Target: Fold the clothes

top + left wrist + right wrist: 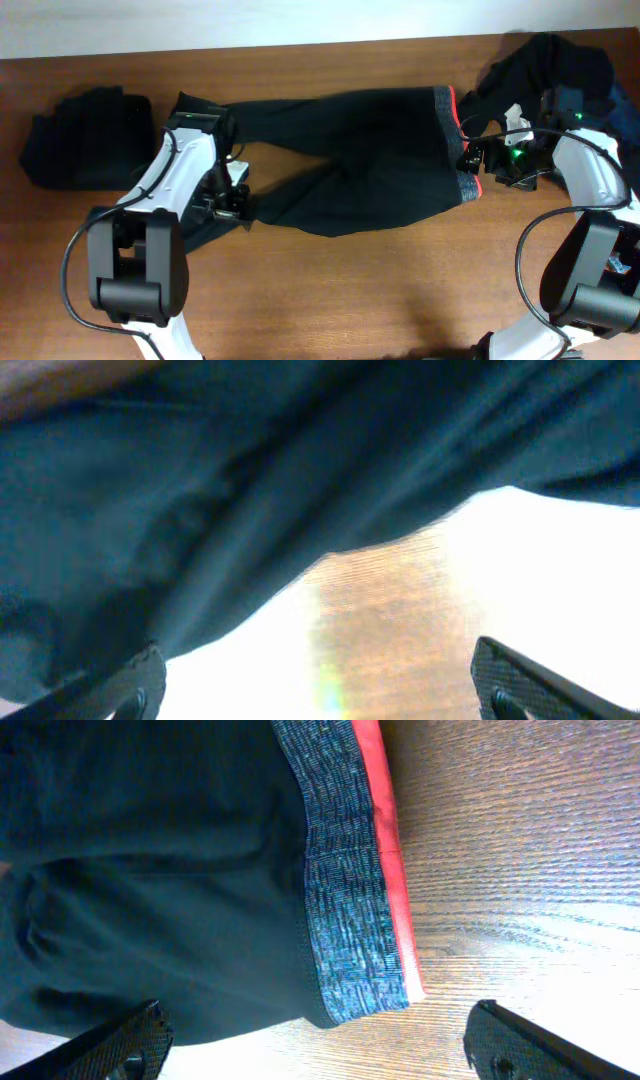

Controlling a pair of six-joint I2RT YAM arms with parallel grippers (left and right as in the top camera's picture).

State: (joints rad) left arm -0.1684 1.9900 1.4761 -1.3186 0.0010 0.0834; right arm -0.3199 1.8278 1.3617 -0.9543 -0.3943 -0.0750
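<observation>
Long black trousers [350, 150] lie spread across the wooden table, legs toward the left, grey waistband [462, 150] with red-orange lining at the right. My left gripper [232, 200] hovers over the leg ends, open and empty; its wrist view shows dark cloth [200, 490] above bare wood between the fingers [320, 690]. My right gripper [478, 160] is at the waistband's near corner, open and empty; its wrist view shows the grey band [345, 900] and red edge [385, 840] just ahead of the fingers [315, 1045].
A folded black garment [85, 135] lies at the far left. A heap of dark clothes [560, 65] with some blue sits at the back right, beside my right arm. The table's far edge [300, 45] runs along the top.
</observation>
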